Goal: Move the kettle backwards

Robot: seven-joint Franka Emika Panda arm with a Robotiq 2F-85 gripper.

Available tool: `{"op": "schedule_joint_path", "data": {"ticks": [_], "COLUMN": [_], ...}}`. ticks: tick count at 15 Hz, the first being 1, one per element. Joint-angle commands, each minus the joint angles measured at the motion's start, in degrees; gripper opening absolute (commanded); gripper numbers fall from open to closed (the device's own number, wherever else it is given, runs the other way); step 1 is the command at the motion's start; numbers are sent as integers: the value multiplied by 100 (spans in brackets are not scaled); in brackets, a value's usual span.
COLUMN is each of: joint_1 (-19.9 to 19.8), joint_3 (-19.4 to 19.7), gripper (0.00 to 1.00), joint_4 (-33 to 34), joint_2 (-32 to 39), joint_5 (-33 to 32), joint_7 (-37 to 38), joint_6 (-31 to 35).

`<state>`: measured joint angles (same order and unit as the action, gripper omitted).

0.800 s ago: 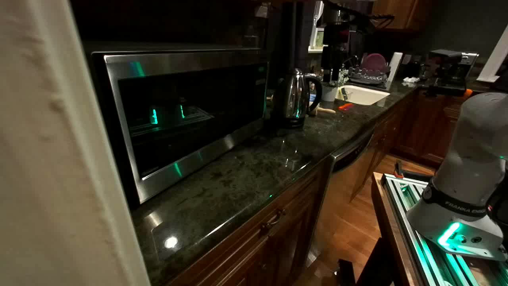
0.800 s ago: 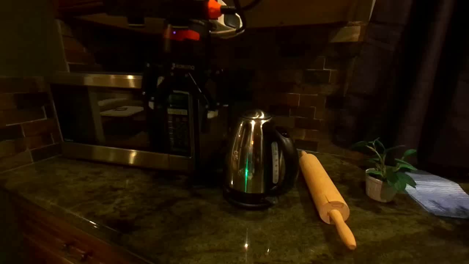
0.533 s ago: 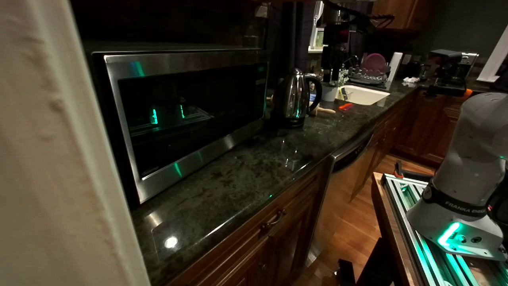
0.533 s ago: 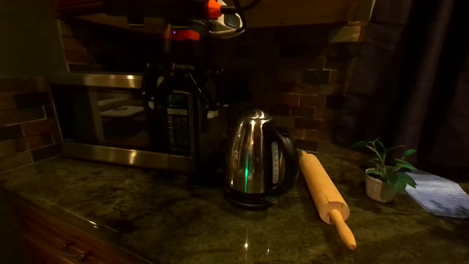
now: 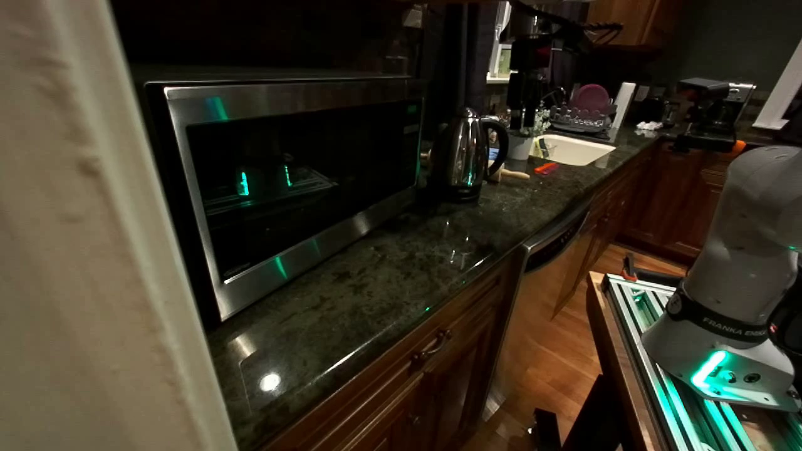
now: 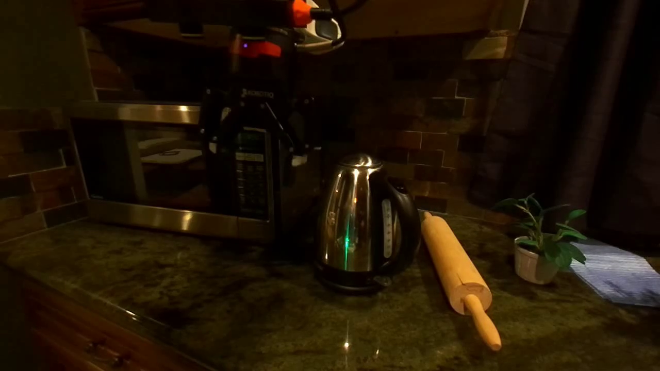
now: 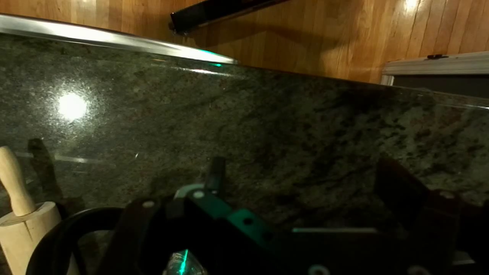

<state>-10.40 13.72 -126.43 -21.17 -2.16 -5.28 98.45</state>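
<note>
One wooden rolling pin [image 6: 456,265] lay just right of electric kettle [image 6: 348,226] in exterior view. Kettle stood upright on granite countertop [image 6: 232,309]. Potted plant [image 6: 549,251] stood farther right of kettle. Robotiq gripper [image 7: 300,170] hung high, left of kettle, apart from it, fingers [image 7: 217,173] spread wide. Microwave [image 6: 170,180] stood left of kettle, farther back than gripper; brick backsplash [image 6: 443,141] ran behind kettle.

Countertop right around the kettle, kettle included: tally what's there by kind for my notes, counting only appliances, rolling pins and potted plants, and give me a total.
Appliances: 2 (kettle, microwave)
Rolling pin: 1
Potted plant: 1
Total: 4
</note>
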Motion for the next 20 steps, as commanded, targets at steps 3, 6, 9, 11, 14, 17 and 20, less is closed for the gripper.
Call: {"op": "schedule_joint_path", "data": {"ticks": [3, 6, 9, 11, 14, 17, 20], "joint_1": [-304, -515, -655, -662, -617, -576, -467], "joint_3": [41, 323, 693, 931, 1083, 998, 884], "gripper": [100, 100, 100, 100, 100, 100, 100], "joint_4": [-136, -199, -152, -123, -430, -744, -877], "joint_2": [-216, -333, -223, -47, 62, 242, 614], "joint_5": [-887, -1185, -1334, -1150, -802, -311, 45], "joint_7": [-123, -553, -1257, -1609, -1587, -1284, -1269], "joint_6": [76, 69, 190, 294, 1055, 1943, 2554]}}
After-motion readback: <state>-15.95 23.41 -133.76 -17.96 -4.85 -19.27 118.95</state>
